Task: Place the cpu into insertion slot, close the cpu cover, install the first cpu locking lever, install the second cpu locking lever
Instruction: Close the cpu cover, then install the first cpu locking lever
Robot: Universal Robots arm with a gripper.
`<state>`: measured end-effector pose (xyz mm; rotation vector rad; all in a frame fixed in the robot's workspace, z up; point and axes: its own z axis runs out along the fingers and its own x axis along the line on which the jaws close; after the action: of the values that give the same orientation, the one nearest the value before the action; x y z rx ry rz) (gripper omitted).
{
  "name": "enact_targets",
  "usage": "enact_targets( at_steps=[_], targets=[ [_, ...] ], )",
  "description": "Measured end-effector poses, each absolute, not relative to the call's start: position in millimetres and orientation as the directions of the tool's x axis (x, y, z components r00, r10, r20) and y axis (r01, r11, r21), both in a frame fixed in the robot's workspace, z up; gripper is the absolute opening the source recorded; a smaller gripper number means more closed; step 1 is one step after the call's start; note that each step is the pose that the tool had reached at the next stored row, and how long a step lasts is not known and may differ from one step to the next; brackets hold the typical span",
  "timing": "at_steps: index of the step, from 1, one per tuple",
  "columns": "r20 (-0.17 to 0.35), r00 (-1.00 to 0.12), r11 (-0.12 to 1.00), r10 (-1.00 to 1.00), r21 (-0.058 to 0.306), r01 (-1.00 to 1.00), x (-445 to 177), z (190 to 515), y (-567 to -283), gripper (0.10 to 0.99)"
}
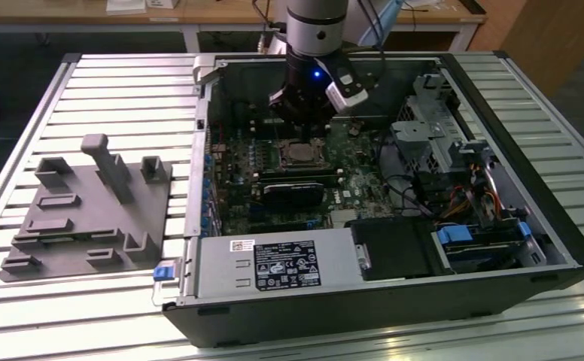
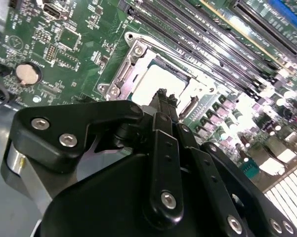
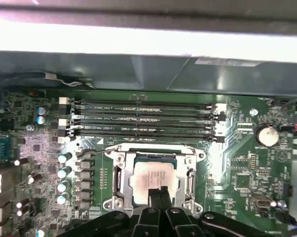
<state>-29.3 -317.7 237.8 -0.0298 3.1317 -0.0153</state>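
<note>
Sitting in the insertion slot (image 3: 114,200) beneath the clenched, empty gripper (image 3: 158,193), the cpu (image 3: 150,175) seems placed — cpu cover (image 3: 188,170) down, latching unclear.

robotics lab or workshop: open computer case (image 1: 372,316) on slatted metal table (image 1: 121,83), grey fixture tray (image 1: 81,218), wooden workbench (image 1: 222,15) behind
</note>
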Motion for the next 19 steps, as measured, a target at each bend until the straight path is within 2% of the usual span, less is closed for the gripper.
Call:
enact_targets(
  at_steps=[19],
  targets=[
    [-0.010,-1.000,1.000,-0.019,-0.010,-0.019,-30.6,247.7,-317.7,0.106]
  ],
)
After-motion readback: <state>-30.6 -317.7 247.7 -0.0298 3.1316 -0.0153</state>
